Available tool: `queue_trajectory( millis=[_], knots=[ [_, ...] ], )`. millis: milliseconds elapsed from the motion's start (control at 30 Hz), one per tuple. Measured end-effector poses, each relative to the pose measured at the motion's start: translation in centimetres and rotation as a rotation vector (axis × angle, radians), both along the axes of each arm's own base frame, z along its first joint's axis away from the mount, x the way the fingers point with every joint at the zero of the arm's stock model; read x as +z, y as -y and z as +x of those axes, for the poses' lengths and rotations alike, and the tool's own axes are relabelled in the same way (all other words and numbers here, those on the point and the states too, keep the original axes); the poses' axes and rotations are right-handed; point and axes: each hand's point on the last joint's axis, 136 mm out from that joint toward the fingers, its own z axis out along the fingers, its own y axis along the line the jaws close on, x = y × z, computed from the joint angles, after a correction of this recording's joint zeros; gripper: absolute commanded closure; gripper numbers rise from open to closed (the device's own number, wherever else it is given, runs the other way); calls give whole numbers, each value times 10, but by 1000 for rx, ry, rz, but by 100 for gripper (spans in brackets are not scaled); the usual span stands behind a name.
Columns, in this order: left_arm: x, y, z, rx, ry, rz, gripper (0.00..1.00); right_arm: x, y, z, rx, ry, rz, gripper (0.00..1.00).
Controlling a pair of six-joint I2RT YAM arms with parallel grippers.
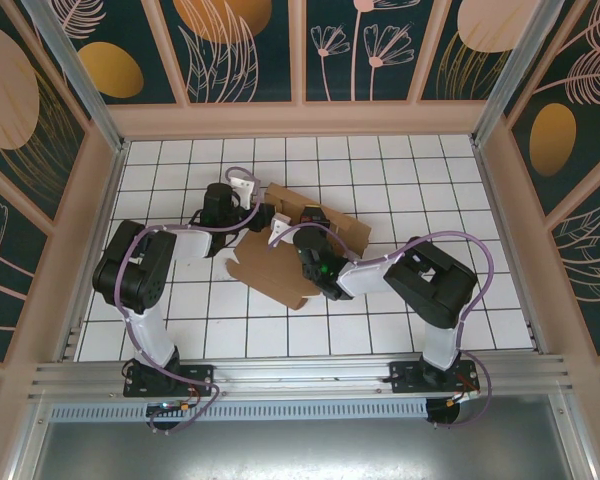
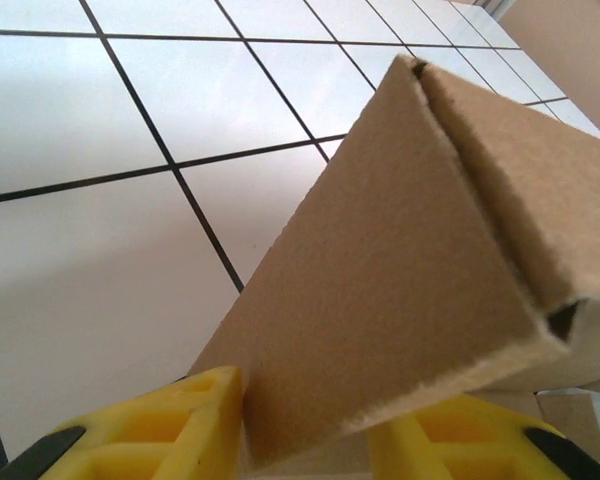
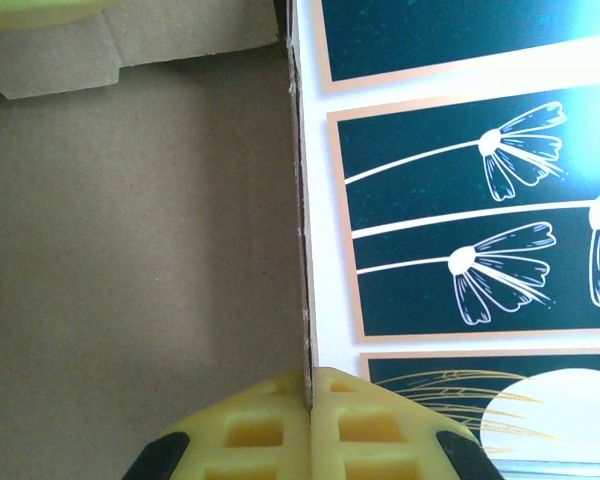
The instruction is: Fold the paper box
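Looking at the right gripper (image 3: 310, 385) pinched fully shut on a raised edge of the paper box (image 1: 280, 265), and the left gripper (image 2: 305, 405) partly open with a folded flap sitting between its fingers (image 2: 180, 420) (can't tell if actually clamped).

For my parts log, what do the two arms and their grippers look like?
The left arm and right arm have black joint housings, white links and lilac cables. A green light shows on the right one. The left gripper and right gripper fingers are yellow with rectangular pockets and black patches.
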Motion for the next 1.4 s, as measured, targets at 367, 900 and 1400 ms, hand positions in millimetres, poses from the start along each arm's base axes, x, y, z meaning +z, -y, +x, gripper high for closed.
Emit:
queue_trajectory(
  millis=[367,900,1400],
  knots=[
    [1,-13,-17,7,214,150,71,1,-9,-5,48,-40,19,100],
    [5,-8,-16,22,257,175,71,0,-5,-5,37,-38,2,100],
    [2,-5,-21,43,256,104,72,-4,0,-6,30,-10,-26,100]
  ],
)
